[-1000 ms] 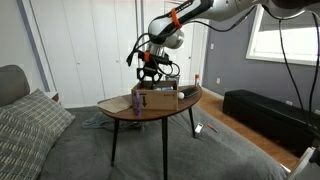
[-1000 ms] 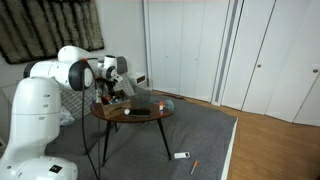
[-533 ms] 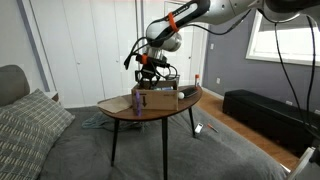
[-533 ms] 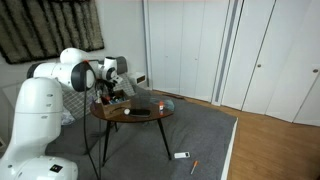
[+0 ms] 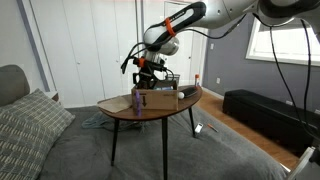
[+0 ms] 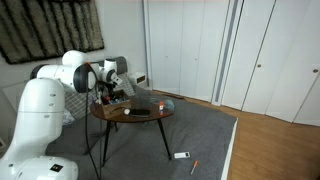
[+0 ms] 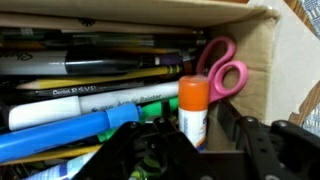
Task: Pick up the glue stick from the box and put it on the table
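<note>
step: we are lining up for the grasp | pincer [image 7: 190,150]: hanging partly open just above the box [image 7: 255,50], one jaw on each side of the glue stick [image 7: 193,108] so that closing can catch it | glue stick: lying in the box, right of the markers [image 7: 90,100], left of the pink scissors [image 7: 225,72] | bench [image 5: 120,110]: we are judging the near rim free for placing

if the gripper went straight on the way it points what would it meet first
Probably the orange-capped glue stick, lying between the fingers of the open gripper in the wrist view. Depth is unclear; a finger might touch the blue marker beside it first.
</note>
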Controlling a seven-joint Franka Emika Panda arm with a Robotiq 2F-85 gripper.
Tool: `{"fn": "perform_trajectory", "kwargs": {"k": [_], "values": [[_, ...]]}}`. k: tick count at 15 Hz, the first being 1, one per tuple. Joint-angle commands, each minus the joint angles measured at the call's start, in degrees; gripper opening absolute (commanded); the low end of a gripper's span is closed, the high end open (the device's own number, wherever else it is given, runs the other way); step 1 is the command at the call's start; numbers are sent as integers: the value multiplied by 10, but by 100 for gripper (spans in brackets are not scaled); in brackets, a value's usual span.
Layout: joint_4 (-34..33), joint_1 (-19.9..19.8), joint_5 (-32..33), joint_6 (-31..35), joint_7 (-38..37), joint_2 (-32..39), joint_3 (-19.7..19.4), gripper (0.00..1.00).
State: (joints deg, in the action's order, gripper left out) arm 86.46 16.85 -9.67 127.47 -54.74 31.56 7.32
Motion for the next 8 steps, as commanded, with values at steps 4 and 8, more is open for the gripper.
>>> {"fn": "perform_trajectory", "kwargs": {"k": [4,8], "values": [[-21,18,10,21,-22,21,-15,35],[-8,19,7,26,-27,0,-17,9]]}}
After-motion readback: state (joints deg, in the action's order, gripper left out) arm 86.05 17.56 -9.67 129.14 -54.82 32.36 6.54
